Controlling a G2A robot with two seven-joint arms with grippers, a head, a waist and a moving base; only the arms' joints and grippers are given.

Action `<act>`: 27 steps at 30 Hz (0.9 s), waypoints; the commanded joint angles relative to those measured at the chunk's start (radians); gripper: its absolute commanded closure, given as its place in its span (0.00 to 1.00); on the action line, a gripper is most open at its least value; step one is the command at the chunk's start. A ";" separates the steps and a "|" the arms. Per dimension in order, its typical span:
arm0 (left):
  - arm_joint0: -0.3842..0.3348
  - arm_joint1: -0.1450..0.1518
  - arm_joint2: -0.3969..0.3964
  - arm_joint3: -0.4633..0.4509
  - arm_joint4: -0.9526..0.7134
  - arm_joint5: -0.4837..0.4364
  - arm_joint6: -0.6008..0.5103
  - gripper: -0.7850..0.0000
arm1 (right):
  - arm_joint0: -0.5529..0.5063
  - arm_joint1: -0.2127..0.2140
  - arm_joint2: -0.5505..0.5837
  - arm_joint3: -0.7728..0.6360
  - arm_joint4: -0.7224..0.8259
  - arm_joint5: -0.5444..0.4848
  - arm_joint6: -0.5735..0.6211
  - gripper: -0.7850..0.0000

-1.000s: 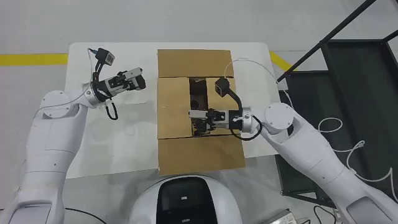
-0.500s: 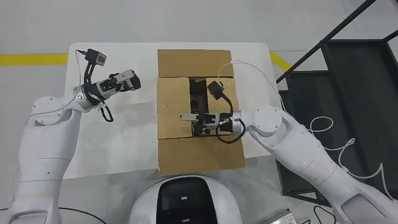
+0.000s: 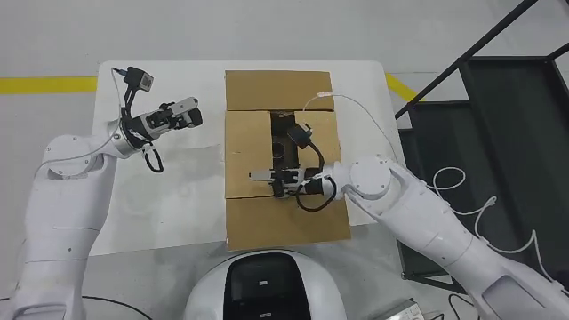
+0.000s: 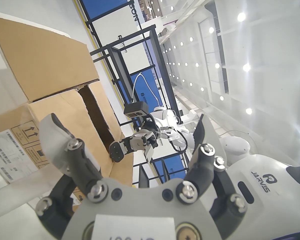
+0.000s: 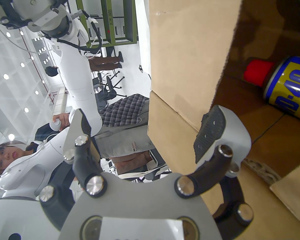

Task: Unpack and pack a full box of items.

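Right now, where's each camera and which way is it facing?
Top: overhead, facing down on table, cardboard box, left gripper, right gripper.
Left wrist: looks past the open left gripper toward the box's side.
Right wrist: looks past the open right gripper into the box at a spray can.
Shared: top and left wrist both show the right gripper.

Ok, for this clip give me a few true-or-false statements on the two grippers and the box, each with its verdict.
1. The right gripper is open, with a flap of the box between its fingers. True.
2. The left gripper is shut on a spray can. False: it is open and empty, above the table beside the box.
3. A blue and yellow spray can with a red cap lies inside the box. True.
4. The box is closed, with its flaps meeting. False: the flaps stand apart and leave a dark opening.
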 commanded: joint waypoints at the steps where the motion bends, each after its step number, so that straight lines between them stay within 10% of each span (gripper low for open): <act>1: 0.004 0.000 0.004 -0.002 -0.006 0.004 0.005 0.00 | 0.013 -0.010 -0.020 0.013 -0.006 0.000 -0.007 0.00; 27: -0.010 0.006 0.039 0.032 -0.015 0.013 0.052 0.00 | -0.030 -0.018 0.054 0.000 -0.119 0.035 -0.024 0.00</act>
